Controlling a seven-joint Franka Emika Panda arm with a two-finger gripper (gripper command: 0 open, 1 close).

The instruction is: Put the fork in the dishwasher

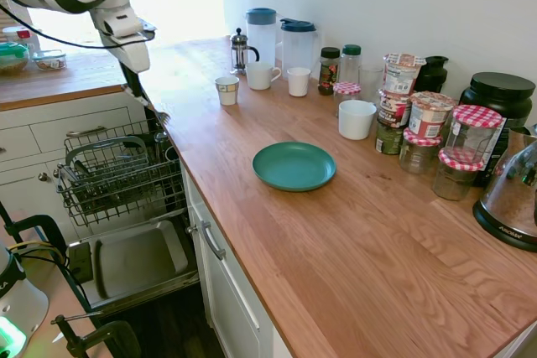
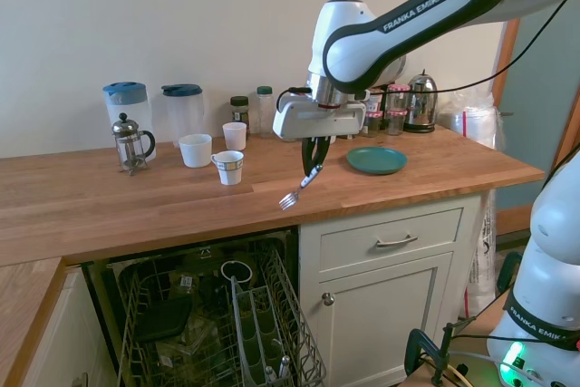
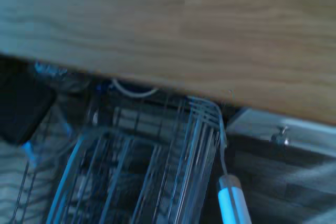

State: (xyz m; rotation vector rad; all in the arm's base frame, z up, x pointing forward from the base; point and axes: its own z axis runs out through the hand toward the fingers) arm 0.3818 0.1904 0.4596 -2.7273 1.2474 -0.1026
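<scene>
My gripper (image 2: 314,168) is shut on the handle of the silver fork (image 2: 297,188), which hangs tilted with its tines down and away from the fingers. It is lifted above the front edge of the wooden counter (image 2: 181,215), over the dishwasher's pulled-out wire rack (image 2: 217,324). In the first exterior view the gripper (image 1: 134,83) holds the fork (image 1: 153,107) just above the rack (image 1: 117,169). The wrist view shows the fork (image 3: 223,161) against the rack (image 3: 136,171) below.
The dishwasher door (image 1: 134,262) is dropped open below the rack. On the counter stand a teal plate (image 1: 294,165), a small patterned cup (image 1: 226,90), white mugs, a French press (image 1: 241,49), two jugs and several jars. White drawers (image 2: 385,242) sit beside the dishwasher.
</scene>
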